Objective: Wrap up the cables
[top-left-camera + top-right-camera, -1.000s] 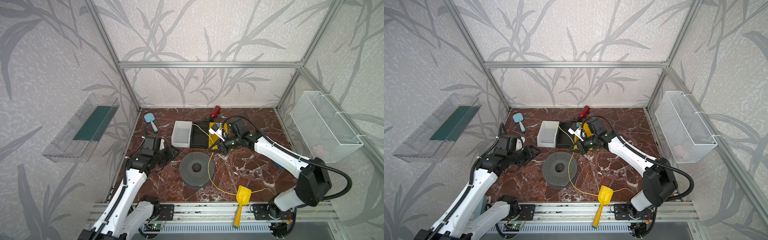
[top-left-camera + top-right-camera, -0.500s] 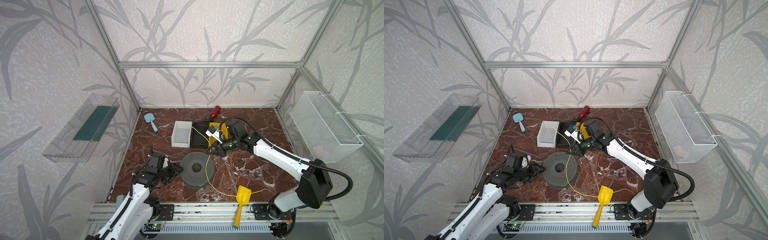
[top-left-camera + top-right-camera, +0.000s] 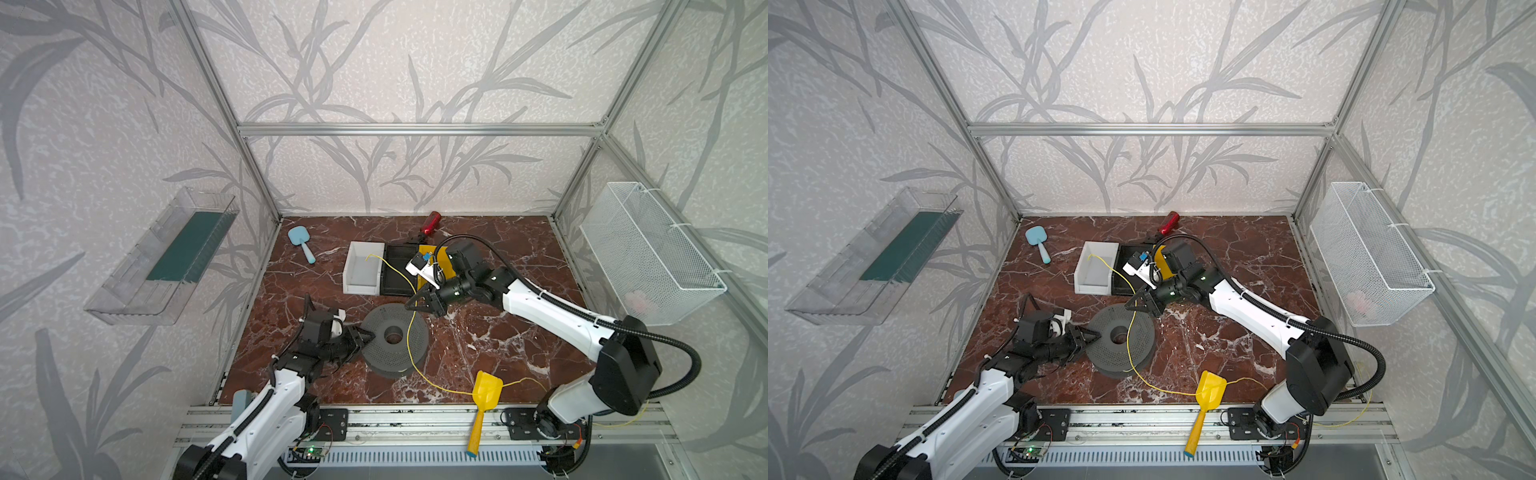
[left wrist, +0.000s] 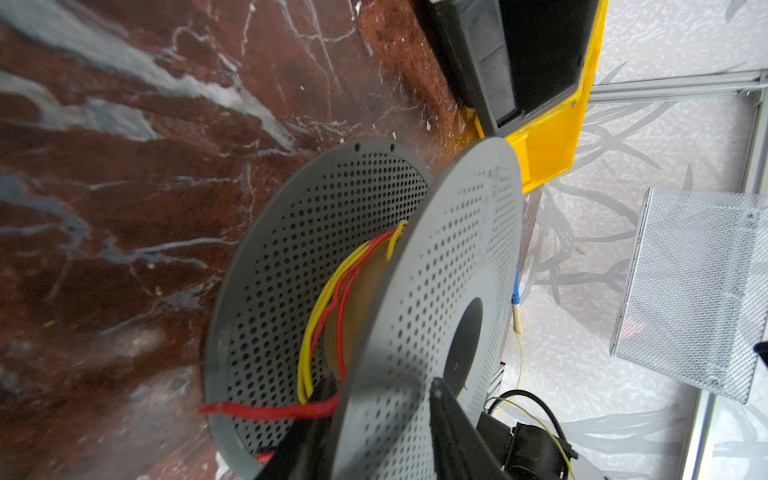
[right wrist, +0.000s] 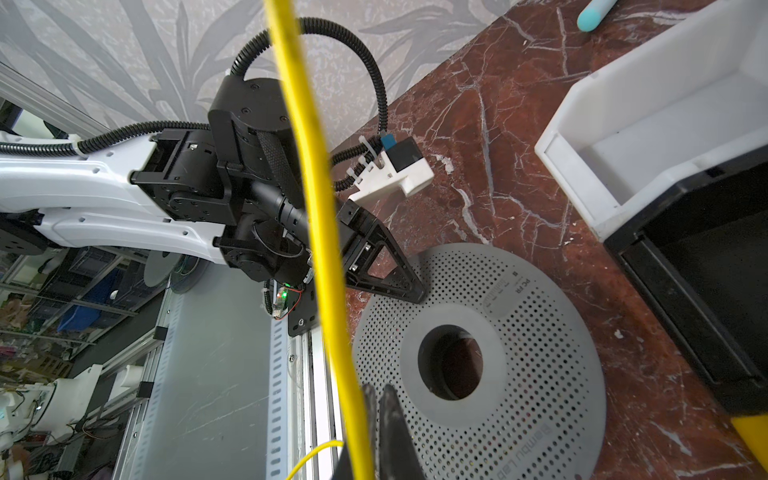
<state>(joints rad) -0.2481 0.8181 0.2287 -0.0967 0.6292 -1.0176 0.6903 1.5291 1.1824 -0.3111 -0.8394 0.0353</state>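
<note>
The cable [image 3: 409, 345] is a thin yellow wire running from the white bin, over the grey perforated spool [image 3: 386, 357], to the front rail; both top views show it [image 3: 1128, 345]. My right gripper [image 3: 411, 301] [image 3: 1131, 303] hovers at the spool's far edge, shut on the cable [image 5: 311, 166], which runs down to its closed fingertips [image 5: 376, 390]. My left gripper [image 3: 365, 334] [image 3: 1094, 334] is at the spool's left rim. Its jaws [image 4: 380, 399] are open and straddle the upper flange [image 4: 457, 249]. Yellow turns [image 4: 316, 316] and a red cord lie on the core.
White [image 3: 361, 274], black [image 3: 399, 274] and yellow [image 3: 428, 251] bins sit behind the spool. A yellow shovel [image 3: 486, 395] lies at the front edge over the cable. A red-handled tool [image 3: 430, 218] and blue brush [image 3: 301, 241] lie at the back. A wire basket [image 3: 648, 253] hangs on the right wall.
My left arm came forward and in to the spool's left rim, its jaws narrowing around the flange. My right gripper barely moved, staying shut by the spool's far edge.
</note>
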